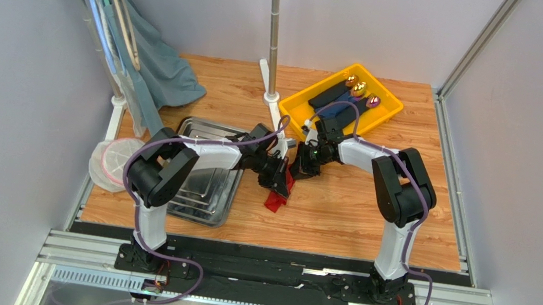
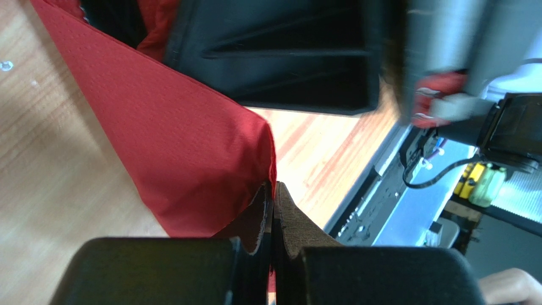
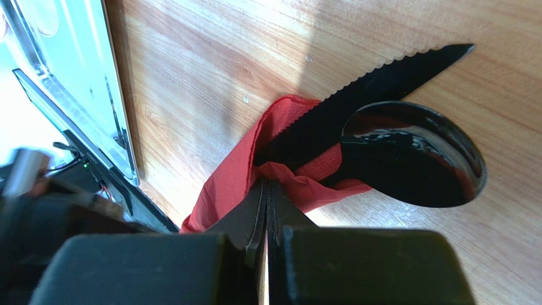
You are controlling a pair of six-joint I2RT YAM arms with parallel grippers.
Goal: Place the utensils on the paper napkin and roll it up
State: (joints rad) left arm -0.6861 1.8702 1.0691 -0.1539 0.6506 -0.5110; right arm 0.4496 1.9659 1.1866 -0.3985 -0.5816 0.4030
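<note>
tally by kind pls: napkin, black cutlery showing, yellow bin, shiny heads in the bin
red paper napkin: 1
black knife: 1
black spoon: 1
yellow bin: 1
shiny utensil heads: 3
total: 7

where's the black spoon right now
The spoon shows in the right wrist view, its bowl on the wooden table at centre right, just below the serrated knife, both poking out of the red napkin pinched by the right hand.

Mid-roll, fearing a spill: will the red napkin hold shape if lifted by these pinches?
Probably floppy: the red napkin drapes and creases at the right gripper. The glossy knife and spoon stick out, so they may slide free. Thin paper might tear at the left gripper.
</note>
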